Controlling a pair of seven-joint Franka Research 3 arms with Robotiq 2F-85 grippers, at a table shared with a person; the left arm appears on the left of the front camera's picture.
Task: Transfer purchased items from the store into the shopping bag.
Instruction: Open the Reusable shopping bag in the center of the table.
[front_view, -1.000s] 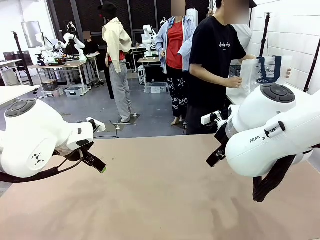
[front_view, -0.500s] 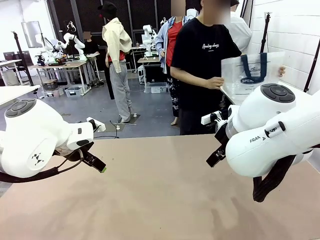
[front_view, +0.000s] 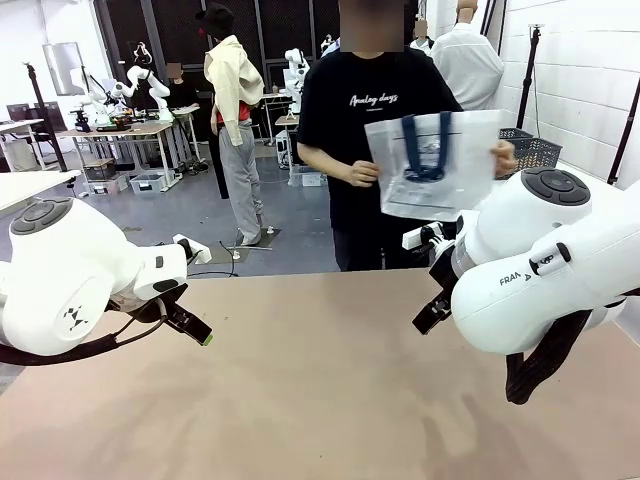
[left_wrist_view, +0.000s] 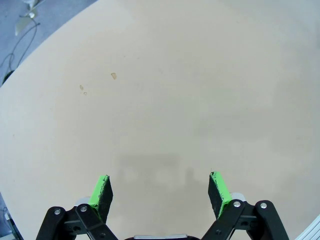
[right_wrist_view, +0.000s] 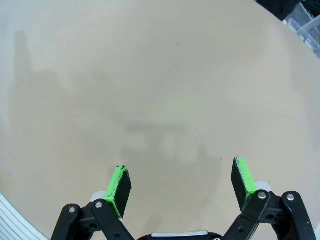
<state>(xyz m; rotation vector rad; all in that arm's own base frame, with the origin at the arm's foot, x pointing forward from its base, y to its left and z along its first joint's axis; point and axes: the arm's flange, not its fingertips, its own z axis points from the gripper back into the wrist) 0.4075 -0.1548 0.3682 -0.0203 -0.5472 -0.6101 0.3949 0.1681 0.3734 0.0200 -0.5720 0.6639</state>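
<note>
Brown desk top (front_view: 320, 400) stretches across the near side of a big work room. Two white robot arms reach over it, one from the left and one from the right.

The left tool (left_wrist_view: 159, 179) hangs above the desk with its two green pads (left_wrist_view: 101, 192) wide apart and nothing between them. The right tool (right_wrist_view: 180, 170) is the same: two pads apart, holding nothing. From the front, the right tool is partly hidden behind its own fat white arm.

One person (front_view: 365, 120) in a black shirt stands at the far side of the desk. Both hands hold up one shopping bag (front_view: 440, 185), one hand (front_view: 358, 175) at its left edge and the other hand (front_view: 503, 158) at its right edge. The bag is see-through white with two navy handles; its print is too small to read.

Far right, behind the bag, two dark lattice baskets peek out. What is inside them cannot be made out.
</note>
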